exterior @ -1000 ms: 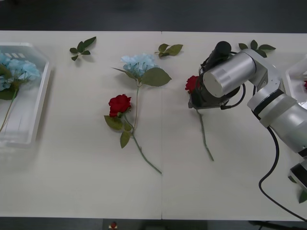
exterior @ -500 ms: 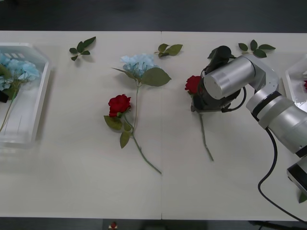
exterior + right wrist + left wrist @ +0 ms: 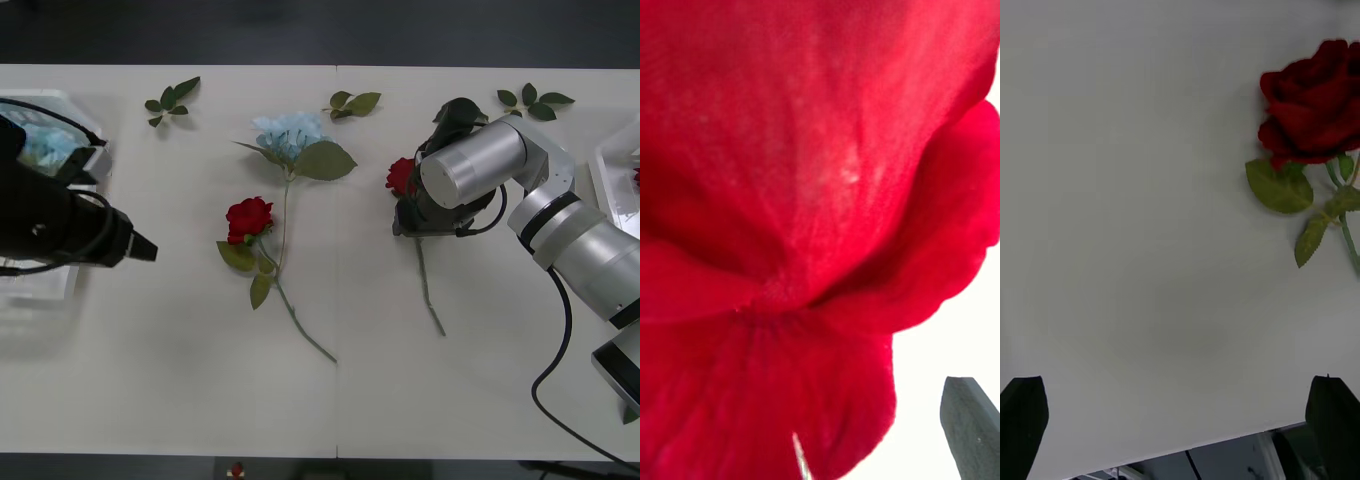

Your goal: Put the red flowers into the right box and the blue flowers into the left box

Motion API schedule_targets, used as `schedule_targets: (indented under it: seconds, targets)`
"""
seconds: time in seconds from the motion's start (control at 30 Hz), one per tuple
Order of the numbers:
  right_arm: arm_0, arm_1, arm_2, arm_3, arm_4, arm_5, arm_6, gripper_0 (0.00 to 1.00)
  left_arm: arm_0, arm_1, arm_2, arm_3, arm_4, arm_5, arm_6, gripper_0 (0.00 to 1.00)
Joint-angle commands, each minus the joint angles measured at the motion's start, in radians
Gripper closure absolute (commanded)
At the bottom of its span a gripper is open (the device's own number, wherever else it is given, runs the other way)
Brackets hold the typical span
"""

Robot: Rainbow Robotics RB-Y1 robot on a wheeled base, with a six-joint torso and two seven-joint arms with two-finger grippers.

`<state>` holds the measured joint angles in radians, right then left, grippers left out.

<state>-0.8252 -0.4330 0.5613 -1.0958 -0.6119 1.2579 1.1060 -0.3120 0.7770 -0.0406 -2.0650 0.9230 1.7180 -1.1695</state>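
Where the pale matte surface (image 3: 400,380) is seen from the front, two red roses and one blue flower are found lying flat on it. The middle rose (image 3: 249,217) is a layered, rounded bloom on a thin green stem with serrated leaves; its stem is crossed by that of the blue flower (image 3: 290,133), a cluster of small pale petals with one broad leaf. The right rose (image 3: 401,175) is positioned just beside the silver cylindrical wrist of the right arm, its stem running toward the near edge. The right hand (image 3: 408,222) is lowered at that rose; it is still wide open, just starting to close. In the right wrist view the rose (image 3: 790,225) is pressed close to the lens as smooth folded petals, with one dark finger (image 3: 970,427) at the corner. The left hand (image 3: 140,247) is held released over bare surface beside the left box (image 3: 90,160), a white translucent slotted tray. In the left wrist view both dark fingertips (image 3: 1022,420) are set wide apart, and the middle rose (image 3: 1315,105) is seen ahead. The right box (image 3: 605,170) is cut by the frame edge. Compared with half a second earlier, the black left arm has been brought in over the left box; the right arm is nearly unmoved.
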Motion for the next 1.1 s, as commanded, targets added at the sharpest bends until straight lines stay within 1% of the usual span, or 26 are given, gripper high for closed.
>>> schedule_targets:
  seconds: [0.03,0.1,0.17,0.27,0.3,0.37,0.4,0.43,0.47,0.6,0.7,0.87,0.97,1.1]
  targets:
    - [-0.043,0.017,0.002,0.011,-0.008,-0.008,0.045,0.12,0.021,-0.007,-0.087,-0.073,-0.055,-0.058,0.211,0.0]
    - [-0.043,0.019,0.002,0.011,-0.009,-0.006,0.048,0.16,0.019,-0.009,-0.128,-0.083,-0.081,-0.077,0.268,0.0]
    - [-0.043,0.019,0.002,0.013,-0.009,-0.008,0.049,0.22,0.011,-0.01,-0.177,-0.087,-0.113,-0.097,0.321,0.0]
    - [-0.043,0.02,0.002,0.013,-0.014,-0.008,0.051,0.44,-0.03,-0.013,-0.286,-0.089,-0.2,-0.118,0.438,0.0]
    - [-0.043,0.019,0.002,0.013,-0.014,-0.008,0.051,0.5,-0.039,-0.016,-0.306,-0.089,-0.22,-0.12,0.461,0.0]
    - [-0.043,0.02,0.002,0.013,-0.016,-0.008,0.051,0.68,-0.075,-0.028,-0.383,-0.087,-0.285,-0.12,0.533,0.0]
    - [-0.043,0.02,0.002,0.013,-0.016,-0.008,0.051,0.74,-0.087,-0.036,-0.409,-0.086,-0.309,-0.12,0.564,0.0]
    - [-0.043,0.02,0.002,0.013,-0.016,-0.006,0.051,0.82,-0.104,-0.045,-0.444,-0.083,-0.337,-0.12,0.594,0.0]
    - [-0.043,0.02,0.002,0.013,-0.014,-0.006,0.051,0.86,-0.121,-0.053,-0.472,-0.076,-0.355,-0.116,0.619,0.0]
    - [-0.043,0.02,0.002,0.013,-0.016,-0.008,0.051,0.95,-0.187,-0.096,-0.561,-0.021,-0.392,-0.11,0.712,0.0]
    - [-0.043,0.02,0.002,0.013,-0.016,-0.009,0.051,1.0,-0.226,-0.137,-0.607,0.026,-0.417,-0.107,0.745,0.0]
    - [-0.043,0.019,0.002,0.013,-0.016,-0.012,0.055,1.0,-0.279,-0.208,-0.639,0.132,-0.432,-0.101,0.743,0.0]
    - [-0.049,0.01,0.002,0.013,-0.022,-0.012,0.064,1.0,-0.303,-0.259,-0.639,0.22,-0.432,-0.101,0.735,0.0]
    - [-0.077,-0.035,0.002,0.013,-0.083,-0.009,0.086,1.0,-0.334,-0.309,-0.642,0.31,-0.432,-0.101,0.725,0.0]
